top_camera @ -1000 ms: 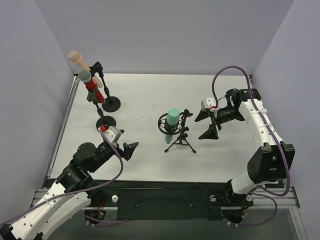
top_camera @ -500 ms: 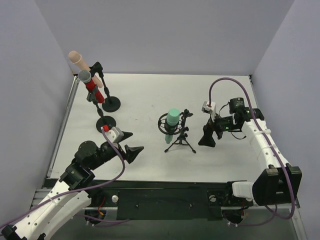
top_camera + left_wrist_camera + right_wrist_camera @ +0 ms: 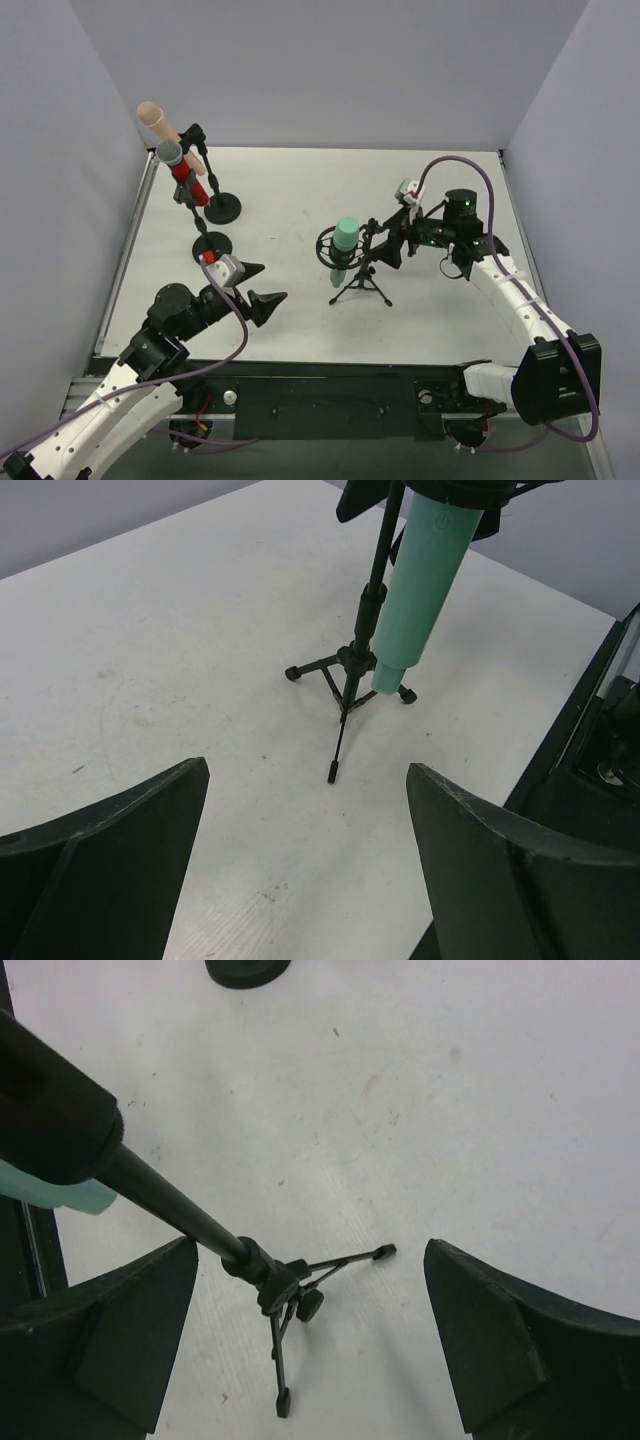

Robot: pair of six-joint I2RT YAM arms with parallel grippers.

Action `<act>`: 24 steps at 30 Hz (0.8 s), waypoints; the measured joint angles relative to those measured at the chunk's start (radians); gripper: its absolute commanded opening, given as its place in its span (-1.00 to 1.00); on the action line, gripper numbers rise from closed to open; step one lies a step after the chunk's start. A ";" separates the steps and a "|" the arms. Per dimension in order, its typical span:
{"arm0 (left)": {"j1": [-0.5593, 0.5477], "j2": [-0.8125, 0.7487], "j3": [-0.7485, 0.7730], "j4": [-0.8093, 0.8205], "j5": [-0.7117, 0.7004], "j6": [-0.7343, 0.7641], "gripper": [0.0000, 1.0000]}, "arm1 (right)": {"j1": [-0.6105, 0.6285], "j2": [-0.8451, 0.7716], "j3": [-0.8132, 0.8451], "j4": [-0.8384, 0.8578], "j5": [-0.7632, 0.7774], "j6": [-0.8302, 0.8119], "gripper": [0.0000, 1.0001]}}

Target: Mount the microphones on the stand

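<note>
The teal-green microphone [image 3: 346, 239] sits upright in the shock mount of a black tripod stand [image 3: 362, 287] mid-table. At the back left, the pale pink microphone [image 3: 152, 117] and the red microphone [image 3: 182, 172] with a silver mesh head are clipped on two round-base stands [image 3: 222, 209]. My left gripper [image 3: 270, 283] is open, left of the tripod, pointing at it. The left wrist view shows the teal microphone [image 3: 425, 575] and tripod [image 3: 346, 675] beyond the gripper [image 3: 307, 770]. My right gripper [image 3: 385, 246] is open, close to the tripod's right side. The tripod hub [image 3: 276, 1282] lies below its fingers [image 3: 120, 1340].
Grey walls enclose the white table [image 3: 300, 190] at back and sides. A round stand base [image 3: 245, 969] shows at the top of the right wrist view. The black front rail [image 3: 330, 390] with the arm bases runs along the near edge.
My right arm has swung left from the right side of the table up to the tripod stand. My left gripper has crept slightly right toward the tripod, then held still.
</note>
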 measured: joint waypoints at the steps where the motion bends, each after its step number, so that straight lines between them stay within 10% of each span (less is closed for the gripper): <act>1: 0.000 -0.003 0.000 -0.002 -0.002 0.001 0.84 | 0.003 0.004 -0.003 0.054 -0.002 0.042 0.75; 9: 0.000 -0.010 0.000 -0.006 -0.013 0.015 0.84 | 0.045 0.013 -0.151 0.447 -0.030 0.335 0.42; 17: 0.001 -0.007 0.000 -0.010 -0.028 0.022 0.84 | 0.075 0.021 -0.153 0.545 -0.062 0.403 -1.00; 24: 0.001 -0.050 0.000 -0.065 -0.114 0.049 0.84 | 0.148 0.085 -0.064 0.535 -0.018 0.362 -1.00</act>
